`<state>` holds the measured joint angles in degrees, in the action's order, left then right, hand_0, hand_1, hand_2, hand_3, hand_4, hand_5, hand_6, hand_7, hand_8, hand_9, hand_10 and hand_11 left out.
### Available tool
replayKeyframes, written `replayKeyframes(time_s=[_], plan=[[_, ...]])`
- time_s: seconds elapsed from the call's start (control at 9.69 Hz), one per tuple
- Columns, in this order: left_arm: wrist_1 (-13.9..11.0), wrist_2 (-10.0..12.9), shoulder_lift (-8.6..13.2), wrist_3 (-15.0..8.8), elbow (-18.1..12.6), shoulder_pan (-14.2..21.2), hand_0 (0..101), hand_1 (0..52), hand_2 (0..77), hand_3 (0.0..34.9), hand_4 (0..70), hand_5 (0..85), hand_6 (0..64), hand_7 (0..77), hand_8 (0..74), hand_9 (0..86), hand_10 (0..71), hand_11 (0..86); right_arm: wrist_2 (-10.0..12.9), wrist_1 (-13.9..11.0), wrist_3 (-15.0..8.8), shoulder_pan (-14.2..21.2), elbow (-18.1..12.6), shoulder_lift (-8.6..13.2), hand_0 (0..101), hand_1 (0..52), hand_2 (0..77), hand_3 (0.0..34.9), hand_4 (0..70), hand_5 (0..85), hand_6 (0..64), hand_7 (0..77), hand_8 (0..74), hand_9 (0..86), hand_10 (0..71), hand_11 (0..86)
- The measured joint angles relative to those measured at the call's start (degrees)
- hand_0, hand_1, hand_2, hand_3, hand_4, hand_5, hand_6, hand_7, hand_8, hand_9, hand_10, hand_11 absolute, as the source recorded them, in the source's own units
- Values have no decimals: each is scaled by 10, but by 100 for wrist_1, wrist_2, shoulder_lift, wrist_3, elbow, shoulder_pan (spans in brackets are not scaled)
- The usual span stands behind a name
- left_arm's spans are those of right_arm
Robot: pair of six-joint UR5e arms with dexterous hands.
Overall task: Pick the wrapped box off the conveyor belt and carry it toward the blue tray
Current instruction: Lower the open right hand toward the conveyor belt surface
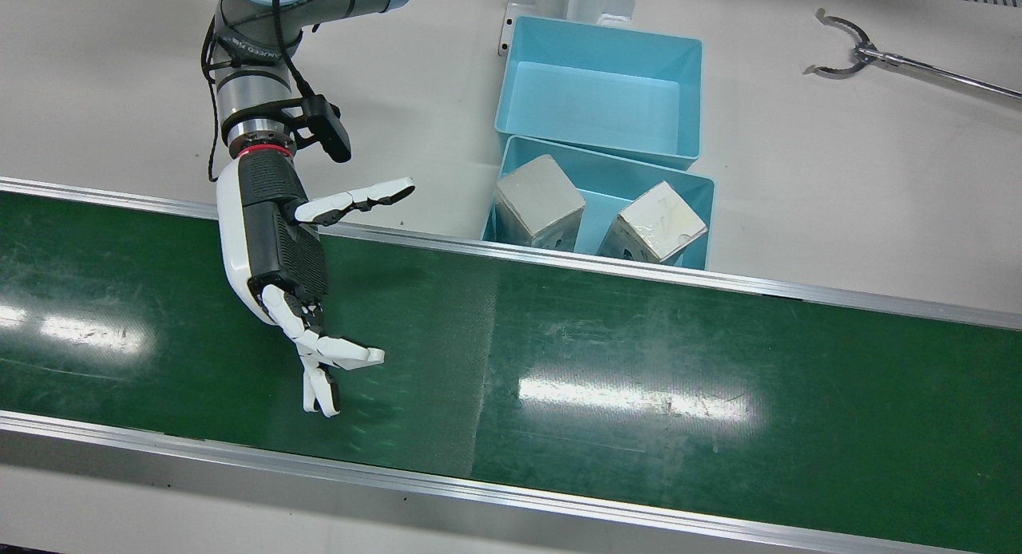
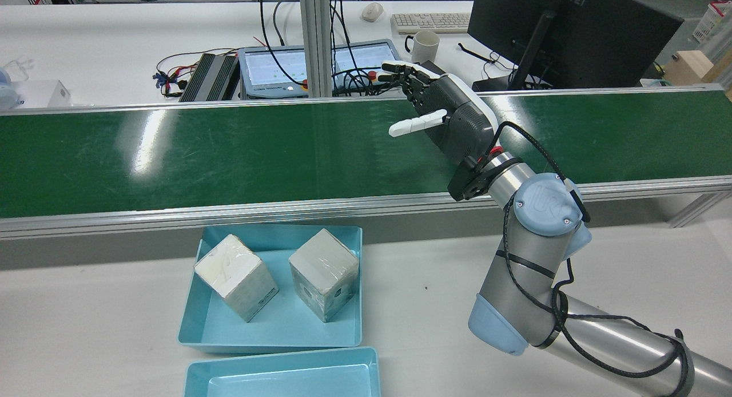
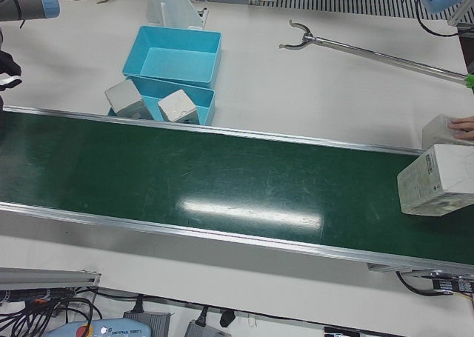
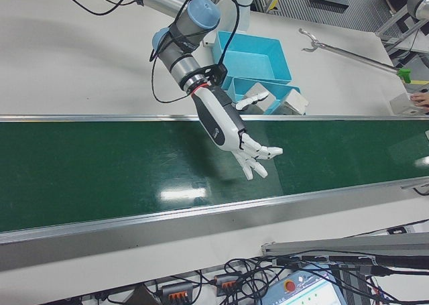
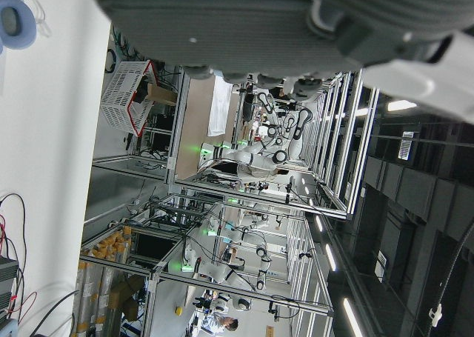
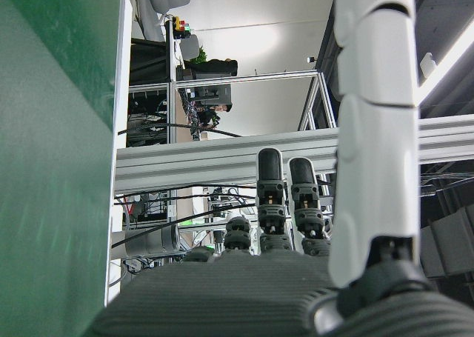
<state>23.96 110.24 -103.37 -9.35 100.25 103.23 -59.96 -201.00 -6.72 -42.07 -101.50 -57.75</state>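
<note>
Fingers [image 1: 351, 352] of the right hand [image 1: 275, 251] splayed, released, holding nothing, at left of frame above the green conveyor belt [image 1: 639, 394]. Wrapped box [image 3: 437, 179] sits on the belt at the far right edge of the left-front view. Blue tray [image 1: 695, 195] at upper centre holds two boxes. Left hand: fingers open, holding nothing.

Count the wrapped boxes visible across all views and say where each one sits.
4: two boxes in the near blue tray, grey and white; one on the belt's end; one behind it, under a person's hand.
</note>
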Motion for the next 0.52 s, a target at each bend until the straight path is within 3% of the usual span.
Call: replayKeyframes(time_s=[0.1, 0.21, 0.31, 0.52], plan=[[0, 0, 0, 0, 0, 0, 0, 0, 5, 0, 0, 11, 5, 5, 5, 5, 5, 5, -12, -2, 6, -1, 15, 22, 486, 131, 33, 10, 153, 185, 104, 267, 55, 65, 0, 11], [0, 0, 0, 0, 0, 0, 0, 0, 11, 0, 0, 11, 5, 5, 11, 5, 5, 5, -25, -8, 12, -2, 45, 70, 510, 180, 98, 0, 235, 251, 158, 344, 82, 125, 0, 11], [0, 0, 0, 0, 0, 0, 0, 0, 5, 0, 0, 11, 5, 5, 11, 5, 5, 5, -45, -20, 22, -3, 73, 134, 532, 175, 98, 0, 245, 251, 169, 371, 82, 125, 0, 11], [0, 0, 0, 0, 0, 0, 0, 0, 11, 0, 0, 11, 5, 5, 11, 5, 5, 5, -76, -33, 40, -12, 145, 224, 533, 175, 98, 0, 224, 235, 147, 333, 71, 93, 0, 11]])
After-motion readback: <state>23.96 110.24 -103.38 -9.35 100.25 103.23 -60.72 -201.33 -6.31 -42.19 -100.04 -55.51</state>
